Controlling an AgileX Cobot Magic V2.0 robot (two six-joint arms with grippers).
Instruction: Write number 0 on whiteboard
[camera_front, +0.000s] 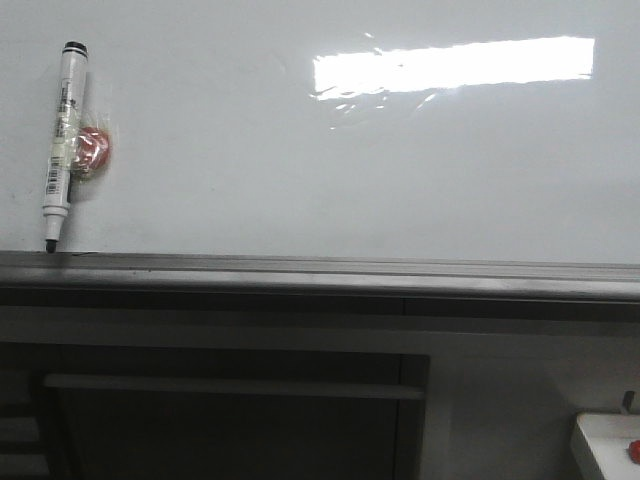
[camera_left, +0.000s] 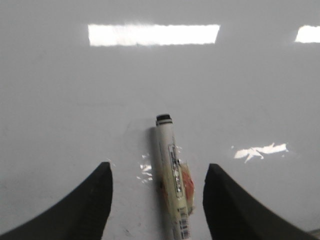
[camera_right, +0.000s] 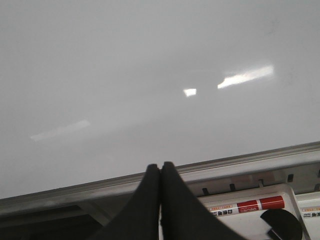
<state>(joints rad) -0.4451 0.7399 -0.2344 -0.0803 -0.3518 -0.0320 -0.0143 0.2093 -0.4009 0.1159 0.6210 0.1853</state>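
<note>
standing before the whiteboard (camera_front: 300, 160), you see a wide glossy white surface, bare of any drawn mark, with a bright rectangular glare high on its right side. a grey metal ledge (camera_front: 330, 270) runs along its lower edge, and broad open board stretches rightward from the marker (camera_front: 64, 140). the marker, white with a black cap end upward, hangs nearly upright at the far left, its dark tip touching the ledge, with a small red piece (camera_front: 93, 148) stuck just beside its barrel.

no loop of the number 0 shows in any view.

the left wrist view shows the left gripper (camera_left: 157, 200) with its dark fingers (camera_left: 90, 205) spread wide, the marker lying between them and touching neither. the right wrist view shows the right gripper (camera_right: 160, 172) with fingers pressed together on nothing, their tips overlapping the ledge in view. only that view shows a white tray (camera_right: 250, 212) holding a red-banded marker (camera_right: 247, 206); the front view catches just its corner at lower right.
</note>
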